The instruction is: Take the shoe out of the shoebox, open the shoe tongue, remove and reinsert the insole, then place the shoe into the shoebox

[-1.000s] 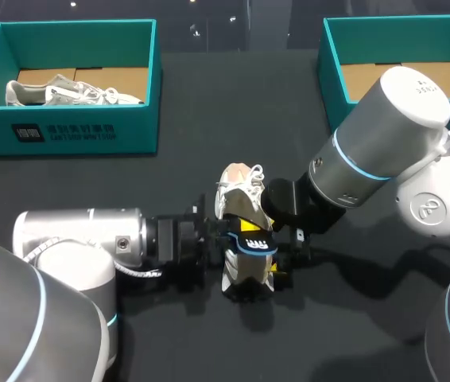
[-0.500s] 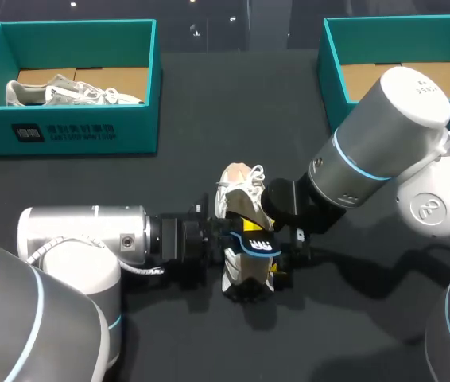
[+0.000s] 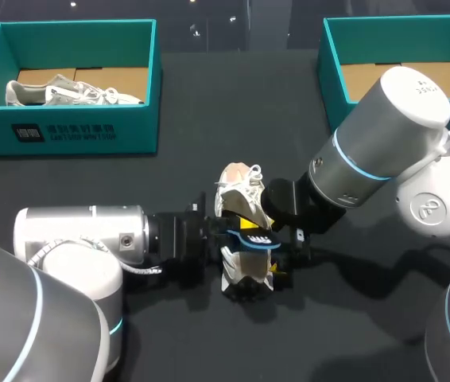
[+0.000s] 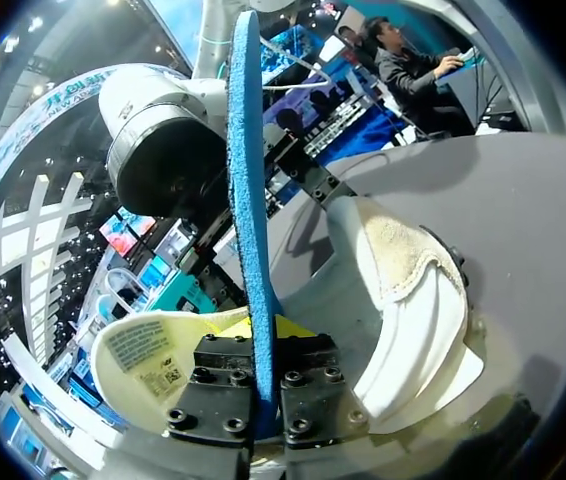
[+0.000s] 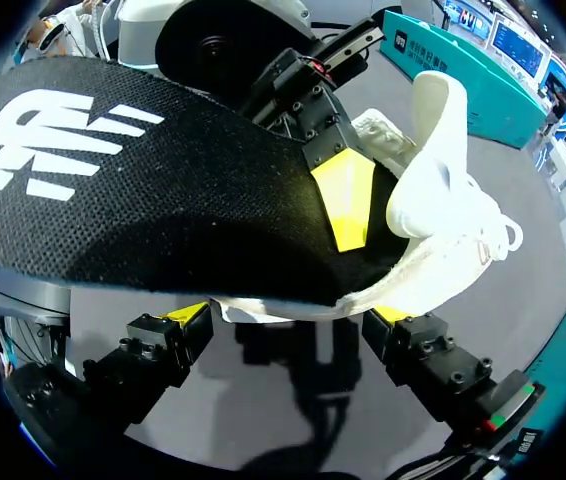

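Note:
A white shoe [image 3: 237,195] stands on the dark table near the middle, its opening towards my arms. My left gripper [image 3: 223,235] is shut on the shoe's insole [image 3: 255,239], black on top and blue underneath, which sticks out over the shoe. The left wrist view has the insole [image 4: 248,200] edge-on, clamped between that gripper's [image 4: 259,335] fingers, with the shoe [image 4: 408,290] beside it. My right gripper [image 5: 293,320] is open, its fingers wide apart along the shoe's right side, under the insole [image 5: 113,180].
A teal shoebox [image 3: 74,131] at the back left holds another white shoe [image 3: 66,91]. A second teal shoebox [image 3: 336,79] at the back right shows only its cardboard floor. Both arms crowd the table's middle.
My left wrist has shifted slightly and the insole now lies a little flatter over the shoe. The right arm and the shoe have not moved.

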Controlling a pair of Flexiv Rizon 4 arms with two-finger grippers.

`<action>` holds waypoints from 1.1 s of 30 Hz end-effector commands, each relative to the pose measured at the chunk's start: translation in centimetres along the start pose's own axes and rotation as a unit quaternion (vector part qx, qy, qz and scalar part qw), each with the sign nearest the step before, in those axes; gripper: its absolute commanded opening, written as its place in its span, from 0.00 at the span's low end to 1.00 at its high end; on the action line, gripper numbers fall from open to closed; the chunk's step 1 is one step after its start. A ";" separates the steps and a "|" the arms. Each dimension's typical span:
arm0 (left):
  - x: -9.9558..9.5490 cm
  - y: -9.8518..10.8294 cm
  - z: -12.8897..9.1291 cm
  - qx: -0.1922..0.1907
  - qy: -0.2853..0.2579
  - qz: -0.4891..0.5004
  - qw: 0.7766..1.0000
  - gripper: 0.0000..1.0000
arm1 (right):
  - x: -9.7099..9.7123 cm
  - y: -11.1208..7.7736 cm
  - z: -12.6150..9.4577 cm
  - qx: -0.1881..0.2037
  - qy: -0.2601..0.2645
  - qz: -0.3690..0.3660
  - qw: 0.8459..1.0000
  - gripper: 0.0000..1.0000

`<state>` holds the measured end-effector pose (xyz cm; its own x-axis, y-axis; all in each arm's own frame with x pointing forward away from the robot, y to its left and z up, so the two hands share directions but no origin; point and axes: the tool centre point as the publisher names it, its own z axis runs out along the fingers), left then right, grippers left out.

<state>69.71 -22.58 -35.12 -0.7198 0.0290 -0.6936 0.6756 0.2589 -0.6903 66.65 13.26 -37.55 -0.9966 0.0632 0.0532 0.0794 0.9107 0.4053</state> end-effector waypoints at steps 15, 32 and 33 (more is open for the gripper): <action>-0.1 -0.9 0.4 0.020 0.007 -0.016 1.000 0.23 | 0.1 0.0 0.1 0.000 -0.001 0.000 1.000 1.00; -0.2 -3.7 -0.6 0.060 0.001 -0.010 0.998 0.29 | 0.1 0.0 0.1 0.000 -0.001 0.000 1.000 1.00; -0.3 -3.9 -0.7 0.063 0.000 -0.009 0.998 0.29 | 0.1 0.0 0.1 0.000 -0.001 0.000 1.000 1.00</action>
<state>67.53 -23.62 -32.38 -0.7342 0.0322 -0.6782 0.6751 0.1412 -0.7241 66.65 13.27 -37.54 -0.9966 0.0631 0.0532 0.0793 0.9108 0.4052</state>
